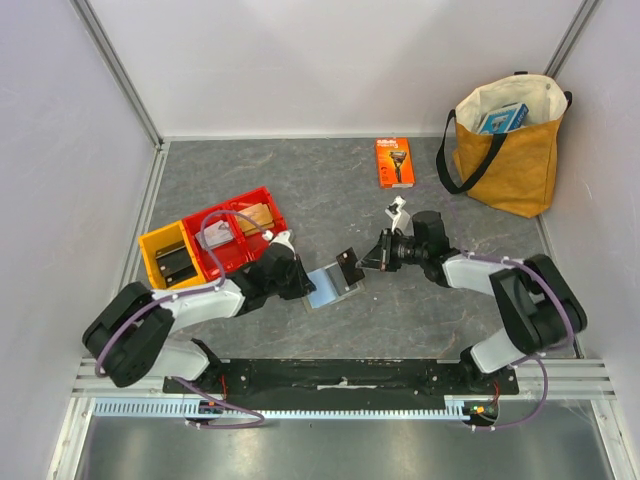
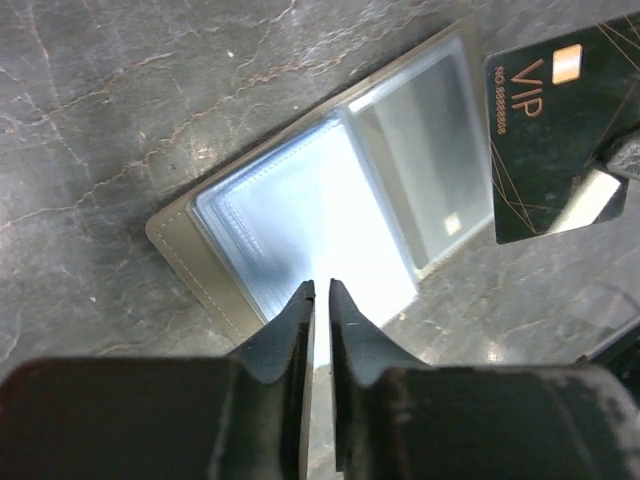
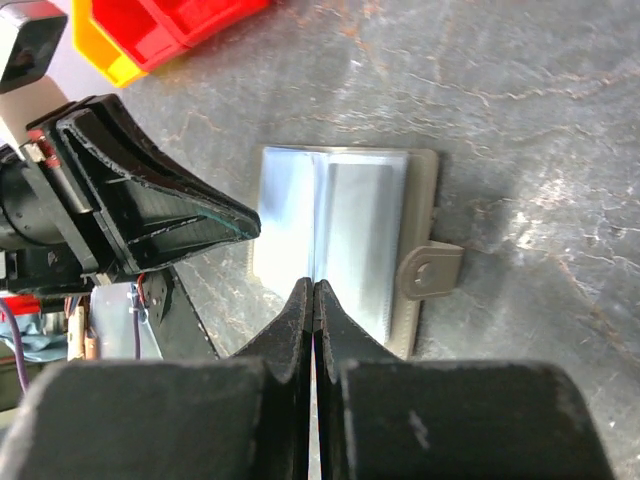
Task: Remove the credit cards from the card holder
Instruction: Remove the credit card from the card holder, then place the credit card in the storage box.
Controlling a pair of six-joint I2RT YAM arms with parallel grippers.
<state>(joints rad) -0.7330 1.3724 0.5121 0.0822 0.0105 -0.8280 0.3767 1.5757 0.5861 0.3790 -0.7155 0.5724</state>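
The grey card holder lies open on the table, light blue inside, its clear sleeves facing up and its closing tab sticking out on one side. My right gripper is shut on a blackish credit card marked VIP, held clear of the holder just past its far edge; in the right wrist view the card sits edge-on between the pressed fingertips. My left gripper hovers at the holder's near edge, its jaws a narrow slit apart with nothing between them.
A red bin and a yellow bin with small items stand behind the left arm. An orange razor package lies at the back, and a tan tote bag stands at the back right. Walls close in three sides.
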